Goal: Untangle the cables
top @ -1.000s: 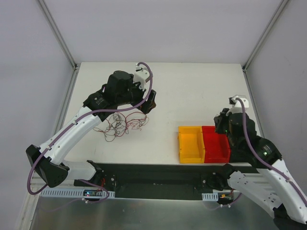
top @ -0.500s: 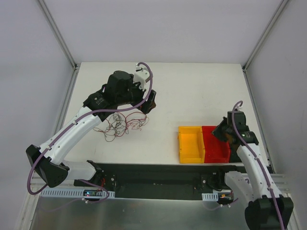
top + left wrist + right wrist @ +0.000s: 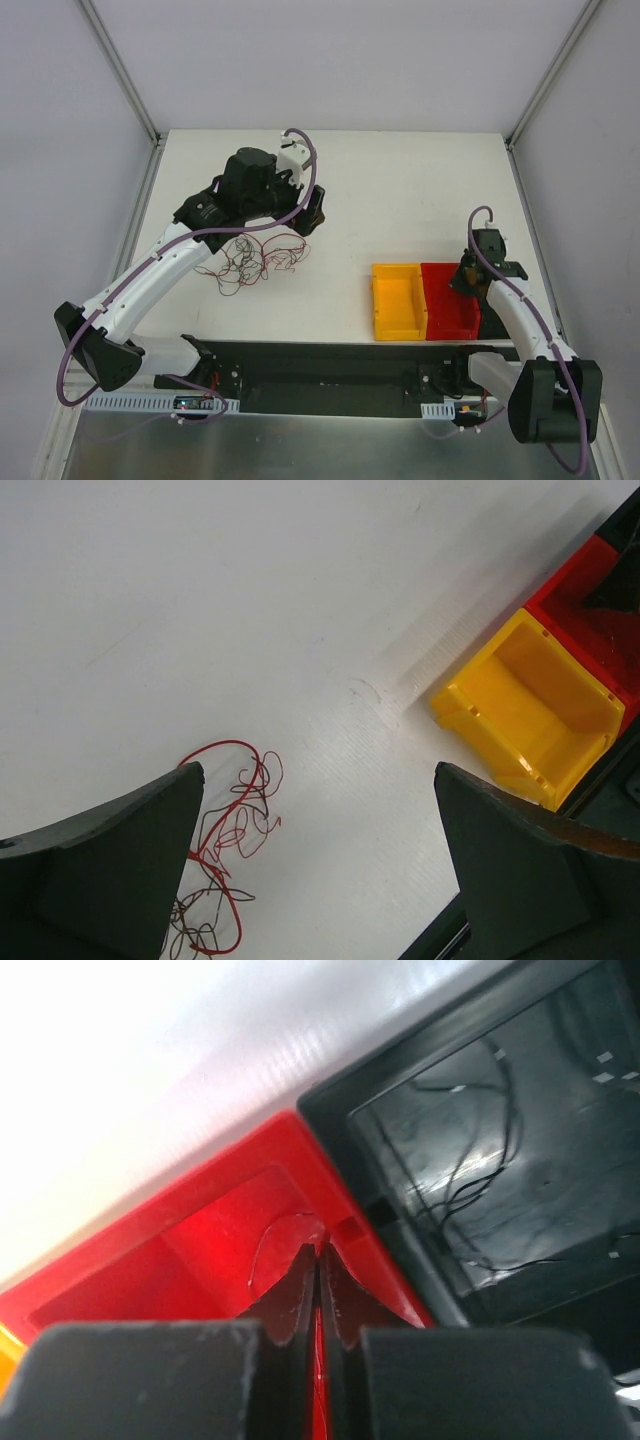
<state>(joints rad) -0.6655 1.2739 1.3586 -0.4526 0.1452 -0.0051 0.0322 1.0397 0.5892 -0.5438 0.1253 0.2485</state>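
Observation:
The cables (image 3: 255, 258) lie as a thin dark red and brownish tangle on the white table, left of centre. They also show in the left wrist view (image 3: 225, 850), beside the left finger. My left gripper (image 3: 312, 212) (image 3: 315, 865) is open and empty, held above the table just right of the tangle. My right gripper (image 3: 467, 282) (image 3: 318, 1252) is shut, its tips down inside the red bin (image 3: 450, 308) (image 3: 200, 1230). A hair-thin wire (image 3: 262, 1250) curves out from its tips over the bin floor.
A yellow bin (image 3: 398, 300) (image 3: 530, 705) stands against the left side of the red bin, near the table's front edge. A black base plate (image 3: 330, 365) runs along the front. In the right wrist view a dark panel (image 3: 500, 1150) with thin black wires lies beside the red bin.
My right arm has folded down and moved its gripper into the red bin. The left arm and the tangle have not moved.

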